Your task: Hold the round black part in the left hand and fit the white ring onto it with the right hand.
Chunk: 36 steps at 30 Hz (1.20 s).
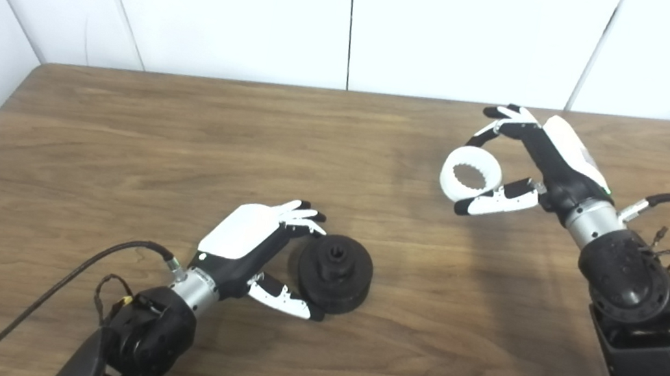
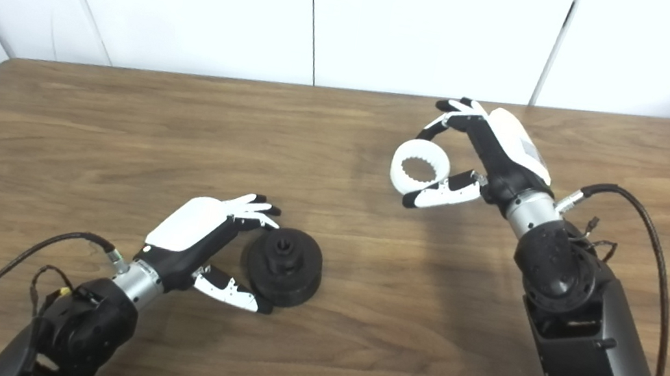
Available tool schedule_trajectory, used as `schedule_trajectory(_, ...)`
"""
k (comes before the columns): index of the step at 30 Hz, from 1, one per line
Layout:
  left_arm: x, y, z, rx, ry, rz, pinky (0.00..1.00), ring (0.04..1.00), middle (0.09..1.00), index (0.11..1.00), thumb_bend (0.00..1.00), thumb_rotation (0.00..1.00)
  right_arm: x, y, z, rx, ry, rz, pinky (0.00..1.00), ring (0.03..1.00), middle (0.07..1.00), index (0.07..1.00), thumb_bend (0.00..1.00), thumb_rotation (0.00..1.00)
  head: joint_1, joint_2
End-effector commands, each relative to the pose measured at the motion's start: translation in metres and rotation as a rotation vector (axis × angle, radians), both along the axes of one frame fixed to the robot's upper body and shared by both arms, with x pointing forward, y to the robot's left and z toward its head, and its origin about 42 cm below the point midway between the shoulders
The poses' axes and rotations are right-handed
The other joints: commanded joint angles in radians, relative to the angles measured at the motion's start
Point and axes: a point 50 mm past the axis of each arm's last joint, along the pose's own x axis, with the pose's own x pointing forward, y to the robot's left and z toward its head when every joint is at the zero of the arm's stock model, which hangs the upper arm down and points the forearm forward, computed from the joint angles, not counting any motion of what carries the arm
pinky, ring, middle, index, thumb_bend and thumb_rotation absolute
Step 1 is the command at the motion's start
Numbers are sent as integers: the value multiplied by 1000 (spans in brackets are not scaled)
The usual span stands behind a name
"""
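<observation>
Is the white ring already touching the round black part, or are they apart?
Apart. The left eye view shows the white ring held up in the right hand, with bare table between it and the round black part at the left hand.

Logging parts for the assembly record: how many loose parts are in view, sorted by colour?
Black: 1, the round black part, on the table by the left robot hand.
White: 1, the white ring, held by the right robot hand.
Total: 2
</observation>
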Motion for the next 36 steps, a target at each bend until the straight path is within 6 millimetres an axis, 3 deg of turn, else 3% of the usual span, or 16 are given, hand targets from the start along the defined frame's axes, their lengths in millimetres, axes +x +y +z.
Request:
schedule_trajectory(1,2,-2,-1,13,19,-10,902,960,891,619,719,424,-10,16,23,-2,-70,71,956,972,889,486,522,146,1,1)
schedule_trajectory(14,2,-2,-2,11,18,-10,903,960,890,617,714,418,-38,67,12,-35,6,207,981,981,882,486,523,149,7,2)
schedule_trajectory(24,1,-2,-1,8,16,-9,886,960,888,617,718,416,-44,89,0,-11,18,263,1000,999,885,486,522,152,13,7)
schedule_trajectory(36,0,-2,0,16,19,-9,896,964,893,621,715,425,-45,100,-3,-1,13,277,999,1000,887,486,522,151,11,13)
